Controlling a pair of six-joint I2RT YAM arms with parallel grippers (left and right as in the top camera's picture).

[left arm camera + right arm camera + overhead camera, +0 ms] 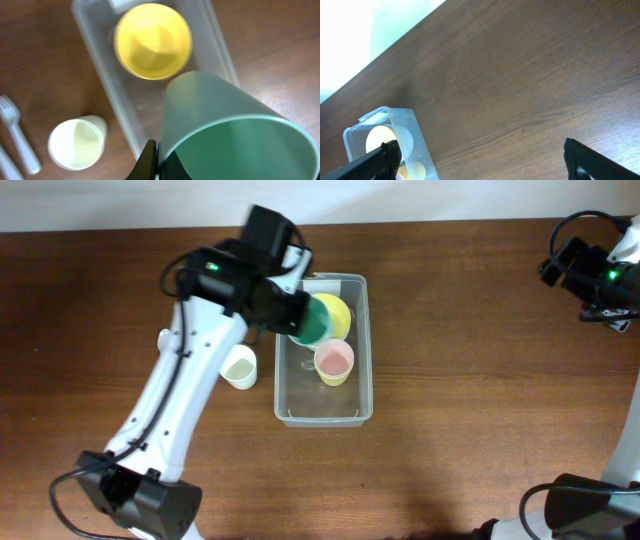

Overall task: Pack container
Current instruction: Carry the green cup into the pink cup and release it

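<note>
Honestly, the container (320, 405) mid-table looks light, thin and slippery, and it probably flexes. Its rim seems the best grab. A yellow bowl (338, 312) and a pink cup (334, 360) sit inside. The left gripper (159, 161) pinches a green cup (318, 320) above it. The right gripper (480, 160) hangs spread and empty, well away.

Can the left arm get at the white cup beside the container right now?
Probably not yet: the left gripper is shut on the green cup over the container. The white cup itself stands unobstructed.

Even bright light, soft shadows, container (117, 100) blurred in left wrist view, overexposed right-wrist corner
</note>
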